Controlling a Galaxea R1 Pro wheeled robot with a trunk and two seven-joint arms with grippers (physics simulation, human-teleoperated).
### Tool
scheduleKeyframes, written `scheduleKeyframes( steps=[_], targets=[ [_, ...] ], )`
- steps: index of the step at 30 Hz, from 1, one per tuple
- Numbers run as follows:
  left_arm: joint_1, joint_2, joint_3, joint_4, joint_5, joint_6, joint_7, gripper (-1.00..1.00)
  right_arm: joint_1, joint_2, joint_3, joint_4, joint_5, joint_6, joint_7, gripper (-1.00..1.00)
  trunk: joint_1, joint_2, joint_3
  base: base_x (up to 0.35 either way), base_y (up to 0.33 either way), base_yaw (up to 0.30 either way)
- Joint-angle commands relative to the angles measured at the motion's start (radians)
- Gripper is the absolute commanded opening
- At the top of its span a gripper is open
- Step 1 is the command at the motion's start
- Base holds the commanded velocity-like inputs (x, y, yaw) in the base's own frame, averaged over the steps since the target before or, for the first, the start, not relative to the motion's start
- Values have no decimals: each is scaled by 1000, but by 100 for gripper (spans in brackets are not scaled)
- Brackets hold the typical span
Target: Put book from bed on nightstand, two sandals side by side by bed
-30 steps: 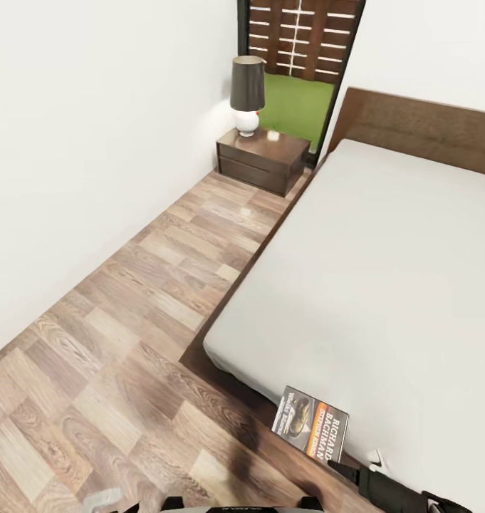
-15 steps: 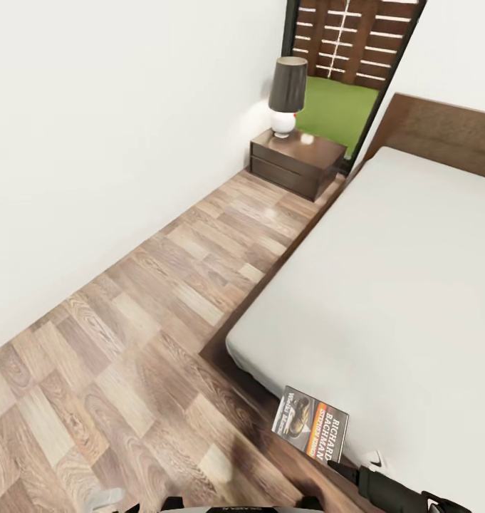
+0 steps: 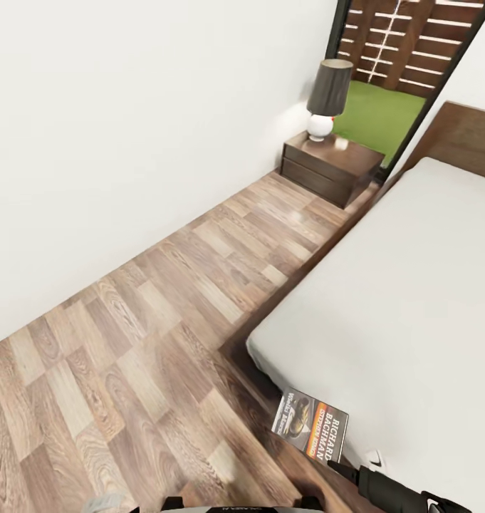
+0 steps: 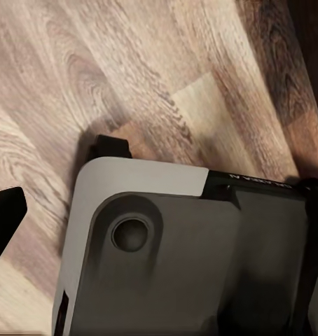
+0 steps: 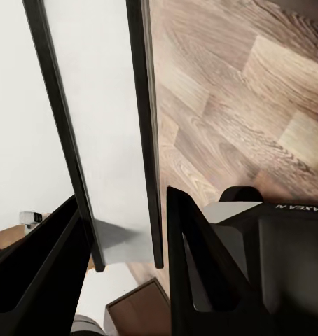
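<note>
I've got the right gripper (image 5: 120,231) clamped on the thin dark paperback book with the orange band (image 3: 310,424), held edge-on just off the light-grey mattress bed (image 3: 413,299). The dark brown two-drawer nightstand (image 3: 331,167) sits well ahead of that hand. Book not placed yet; sandals to do (left gripper's state, cannot tell).

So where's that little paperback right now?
In the head view the book is low and right of centre, held upright in the right gripper beside the bed's near corner, above the floor.
</note>
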Motion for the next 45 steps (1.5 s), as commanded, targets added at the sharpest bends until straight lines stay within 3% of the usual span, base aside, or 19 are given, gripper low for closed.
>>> scheduleKeyframes(
  steps=[1,11,45],
  targets=[
    [-1,0,3,2,4,0,-6,100,0,0,-2,0,-6,11,2,-100,0,-1,-1,0,0,271],
    [-1,-13,4,2,4,-17,-6,100,1,0,-2,0,-6,11,2,-100,0,-1,-1,0,0,271],
    [-1,-14,5,2,4,-31,-6,100,1,0,-2,0,-5,8,1,-100,0,-1,-8,0,0,278]
  ],
)
